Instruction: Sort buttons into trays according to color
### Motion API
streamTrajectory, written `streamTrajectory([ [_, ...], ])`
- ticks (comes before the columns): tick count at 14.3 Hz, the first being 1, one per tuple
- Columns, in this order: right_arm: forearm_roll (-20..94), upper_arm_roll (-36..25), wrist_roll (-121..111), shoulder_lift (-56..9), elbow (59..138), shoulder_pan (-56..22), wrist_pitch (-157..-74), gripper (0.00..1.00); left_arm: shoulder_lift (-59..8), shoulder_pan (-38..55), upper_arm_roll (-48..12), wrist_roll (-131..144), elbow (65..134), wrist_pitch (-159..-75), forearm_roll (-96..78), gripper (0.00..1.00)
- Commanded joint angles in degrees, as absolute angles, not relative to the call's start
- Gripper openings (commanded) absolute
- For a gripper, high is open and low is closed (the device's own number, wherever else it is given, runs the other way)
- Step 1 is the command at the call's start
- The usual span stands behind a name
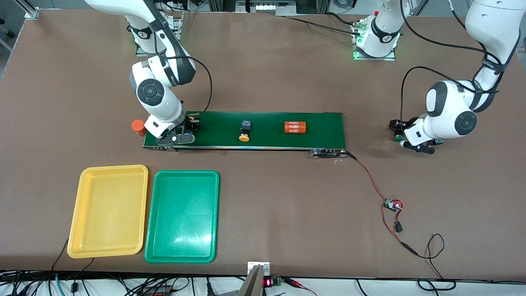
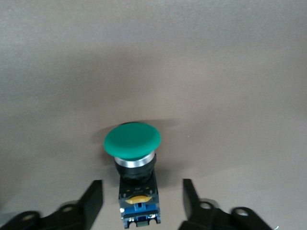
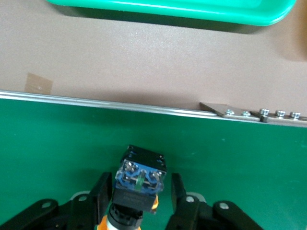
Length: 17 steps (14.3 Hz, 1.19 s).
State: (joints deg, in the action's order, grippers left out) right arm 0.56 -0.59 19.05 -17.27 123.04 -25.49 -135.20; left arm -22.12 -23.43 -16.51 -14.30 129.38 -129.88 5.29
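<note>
Two claws straddle rigid, light buttons: left claw (image 2: 141,203) wide around the green-capped button (image 2: 134,163), right claw (image 3: 136,196) closing around a yellow-capped button's (image 3: 139,179) blocky body.

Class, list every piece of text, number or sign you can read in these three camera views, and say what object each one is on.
"4680", printed three times in white on the orange cylinder lying on the dark-green conveyor belt.
Red lit digits on the small display at the table edge nearest the front camera: too small to read.
Dark lettering on the right arm's wrist and on the left arm's forearm: too small to read.
Both wrist views: no text.
</note>
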Motion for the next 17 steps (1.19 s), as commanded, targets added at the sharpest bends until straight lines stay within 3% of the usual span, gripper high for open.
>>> streamTrajectory([
  [1, 0.1, -0.7, 17.2, -18.3, 122.2, -25.5, -136.2, 0.38, -21.2, -23.3, -17.0, -14.9, 129.3, -128.2, 3.9, 0.00],
  [3, 0.2, -1.6, 15.6, -18.2, 121.8, -25.5, -136.1, 0.08, -20.5, -23.1, -17.2, -14.9, 128.9, -128.0, 4.0, 0.00],
  [4, 0.2, -2.6, 14.2, -18.1, 120.3, -25.4, -135.6, 0.00, -19.6, -22.8, -17.5, -14.9, 128.8, -127.9, 4.0, 0.00],
  [10, 0.4, -11.8, 2.8, -24.1, 97.3, -24.7, -118.9, 0.00, -18.6, -20.9, -22.1, -13.5, 119.4, -117.3, 3.7, 0.00],
  [17, 0.4, -13.9, -11.1, -39.4, 80.3, -15.6, -122.3, 0.00, -18.7, -9.1, -26.2, 3.8, 115.2, -115.9, -4.8, 0.00],
])
